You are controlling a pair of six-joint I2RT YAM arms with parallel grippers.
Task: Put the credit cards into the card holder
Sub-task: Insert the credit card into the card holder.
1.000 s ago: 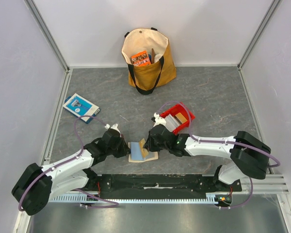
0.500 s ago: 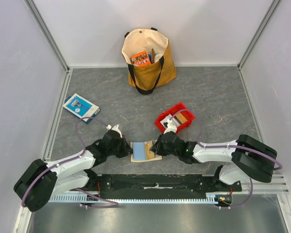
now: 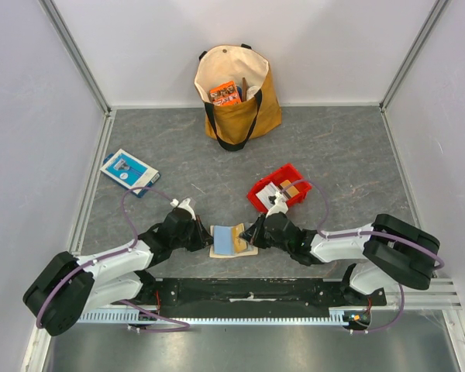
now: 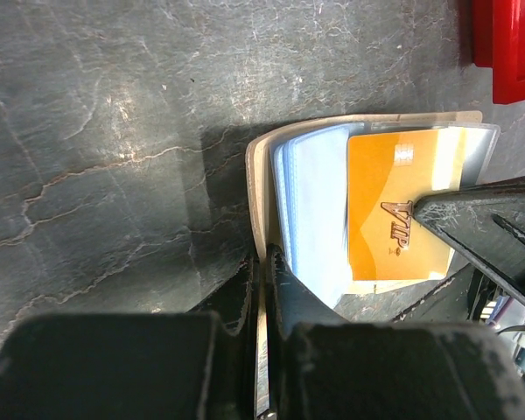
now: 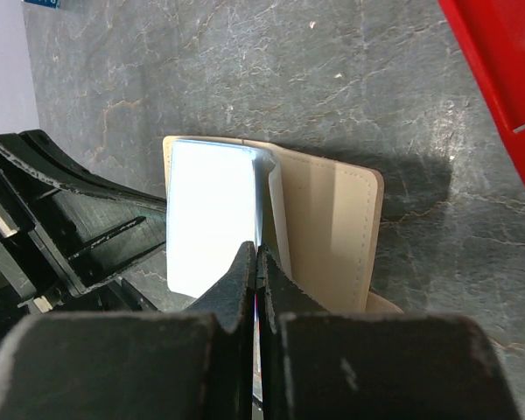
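Note:
The beige card holder (image 3: 234,241) lies open on the table between my two grippers, its clear sleeves fanned out. My left gripper (image 3: 204,237) is shut on its left cover; the left wrist view shows the jaws (image 4: 264,262) pinching the beige edge (image 4: 255,175). My right gripper (image 3: 254,232) is shut on an orange credit card (image 4: 394,206) marked VIP, which lies among the sleeves. In the right wrist view my jaws (image 5: 258,258) grip the card edge-on beside the holder's beige flap (image 5: 332,227). More credit cards (image 3: 288,188) lie in the red tray.
A red tray (image 3: 257,194) stands just beyond the right gripper and shows in both wrist views (image 4: 507,44) (image 5: 507,79). A tan tote bag (image 3: 236,93) stands at the back. A blue-and-white flat box (image 3: 129,172) lies at the left.
My right arm has dropped lower and moved slightly to the right, the gripper staying at the holder's right side with the card. The holder has shifted slightly right. The left gripper has barely moved.

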